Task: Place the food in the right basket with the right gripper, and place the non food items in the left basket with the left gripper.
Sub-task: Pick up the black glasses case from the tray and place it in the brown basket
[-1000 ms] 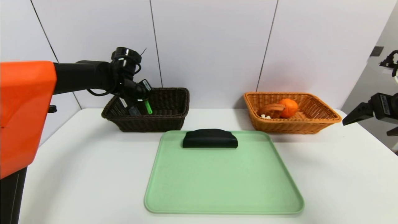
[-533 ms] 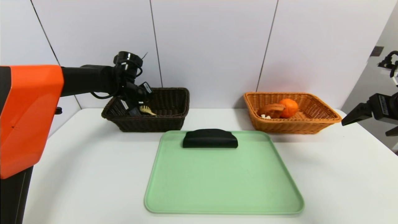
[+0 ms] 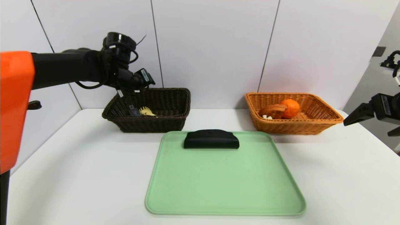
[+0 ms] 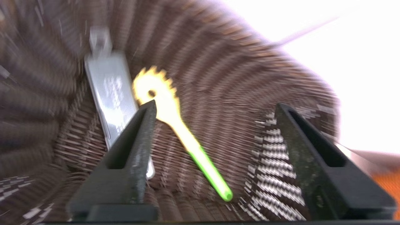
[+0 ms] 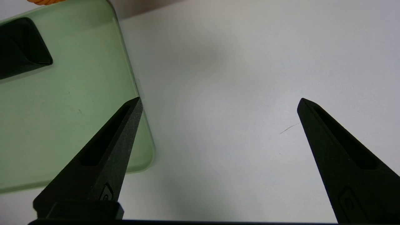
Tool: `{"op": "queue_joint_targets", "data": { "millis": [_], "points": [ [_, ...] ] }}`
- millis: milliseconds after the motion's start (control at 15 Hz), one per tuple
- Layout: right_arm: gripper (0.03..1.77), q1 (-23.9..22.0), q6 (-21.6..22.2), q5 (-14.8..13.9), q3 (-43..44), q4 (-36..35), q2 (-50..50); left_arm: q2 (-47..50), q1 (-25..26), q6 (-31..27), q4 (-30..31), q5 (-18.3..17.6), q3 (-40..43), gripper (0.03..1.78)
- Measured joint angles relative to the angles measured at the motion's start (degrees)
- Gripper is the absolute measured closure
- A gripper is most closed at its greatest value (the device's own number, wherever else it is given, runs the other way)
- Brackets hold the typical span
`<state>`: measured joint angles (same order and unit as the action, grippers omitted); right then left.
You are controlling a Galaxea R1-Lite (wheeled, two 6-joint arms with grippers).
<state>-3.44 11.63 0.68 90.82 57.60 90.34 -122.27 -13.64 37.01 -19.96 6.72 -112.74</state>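
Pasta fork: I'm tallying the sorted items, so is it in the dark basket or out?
In: the pasta fork lies inside the dark basket, green handle visible.

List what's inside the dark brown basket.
Inside the dark brown basket: a slim grey case beside a yellow pasta fork with green handle. The left gripper's jaws cover part of the case.

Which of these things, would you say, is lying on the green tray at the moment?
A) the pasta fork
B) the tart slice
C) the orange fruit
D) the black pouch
D: the black pouch lies near the far edge of the green tray, while the other three lie in the baskets.
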Motion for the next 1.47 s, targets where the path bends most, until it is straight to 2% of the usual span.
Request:
{"op": "queue_joint_targets", "data": {
  "millis": [400, 467, 533, 800, 1067, 1200, 1333, 1467],
  "points": [
    [0.09, 0.2, 0.4, 0.2, 0.1, -0.5, -0.2, 10.1, -11.0, -18.3, -0.6, 0.1, 0.7, 0.27],
    [0.09, 0.1, 0.6, 0.2, 0.1, -0.5, -0.3, 10.6, -12.3, -21.9, -0.5, -1.7, 0.9, 0.25],
    [0.09, 0.1, 0.7, 0.3, 0.0, -0.5, -0.4, 11.0, -13.2, -24.8, -0.4, -5.1, 1.1, 0.23],
    [0.09, 0.0, 2.4, 0.8, -0.1, -1.0, -0.5, 9.7, -15.1, -34.6, 1.4, -23.3, 2.1, 0.18],
    [0.09, -0.7, 3.2, 1.9, -0.2, -2.4, -0.2, 6.9, -15.8, -45.2, 1.2, -33.9, 5.0, 0.15],
    [0.09, -1.0, 3.2, 2.5, -0.2, -2.5, 0.4, 5.8, -16.3, -52.1, 1.1, -36.1, 7.7, 0.14],
    [0.09, -1.5, 3.2, 3.3, -0.4, -2.9, 1.2, 4.0, -16.4, -59.8, 0.7, -36.2, 9.0, 0.14],
    [0.09, -2.0, 3.2, 3.6, -0.9, -4.1, 2.3, 1.9, -16.5, -64.7, -1.3, -35.5, 7.7, 0.14]
  ]
}}
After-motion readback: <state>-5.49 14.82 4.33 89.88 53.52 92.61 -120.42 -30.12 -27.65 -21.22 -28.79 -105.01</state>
